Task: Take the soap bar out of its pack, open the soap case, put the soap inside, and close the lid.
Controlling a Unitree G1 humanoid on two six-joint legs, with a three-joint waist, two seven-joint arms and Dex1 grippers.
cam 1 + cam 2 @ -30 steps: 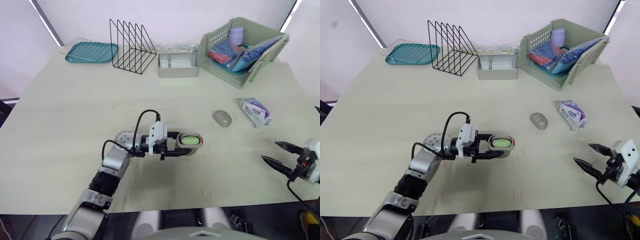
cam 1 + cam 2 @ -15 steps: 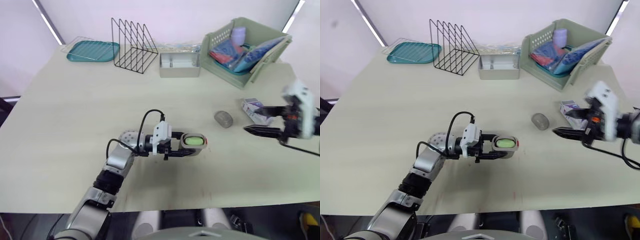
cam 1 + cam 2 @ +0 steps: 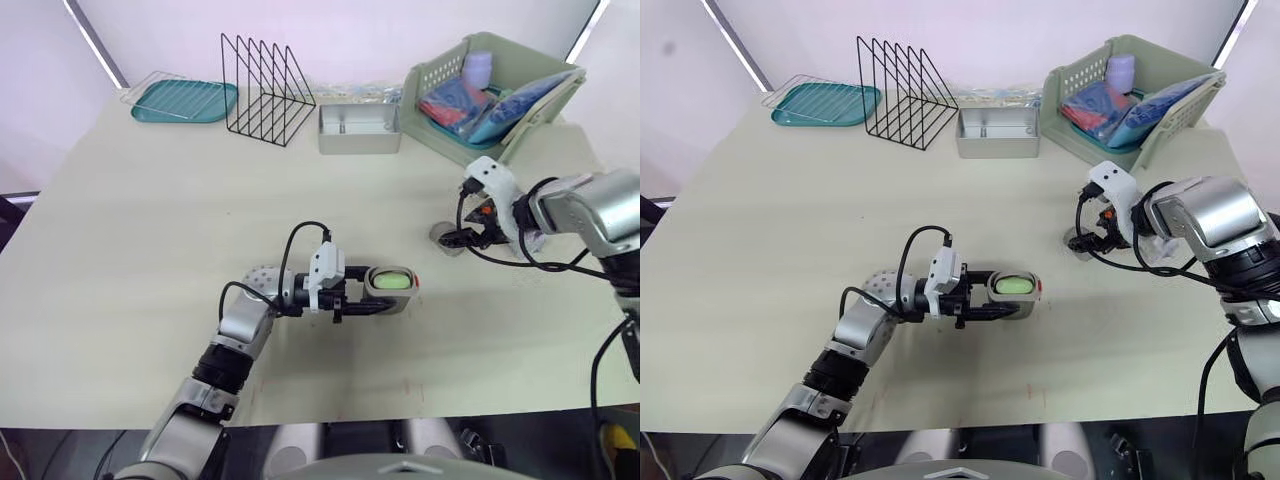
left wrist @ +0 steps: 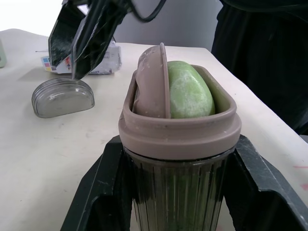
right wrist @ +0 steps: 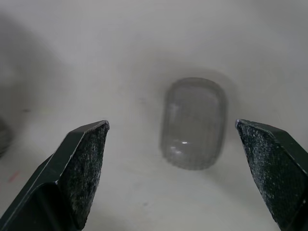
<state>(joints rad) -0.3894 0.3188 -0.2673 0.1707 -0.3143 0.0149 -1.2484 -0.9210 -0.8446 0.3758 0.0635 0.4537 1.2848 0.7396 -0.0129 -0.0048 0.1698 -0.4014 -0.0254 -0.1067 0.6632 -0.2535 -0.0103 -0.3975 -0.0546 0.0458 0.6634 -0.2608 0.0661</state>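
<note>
The left gripper is clamped on the ribbed sides of the soap case, near the middle of the tabletop. The case's open mouth faces up. That grip looks meant to steady the base so the other arm can cap it. The green soap sits inside the case, with a brown inner piece standing on edge against it.

The right gripper hangs over the clear lid, which lies flat on the tabletop, well apart from the case. Its fingers are spread wide with nothing between them, one on each side of the lid and touching neither side. I judge this to be the line-up for picking up the lid, the closing step. The soap pack lies just to the right of the lid.

The tabletop is pale, matte and lightly scuffed. Along its far edge stand a teal tray, a black wire rack, a metal tin and a green basket of packets. White walls rise behind
</note>
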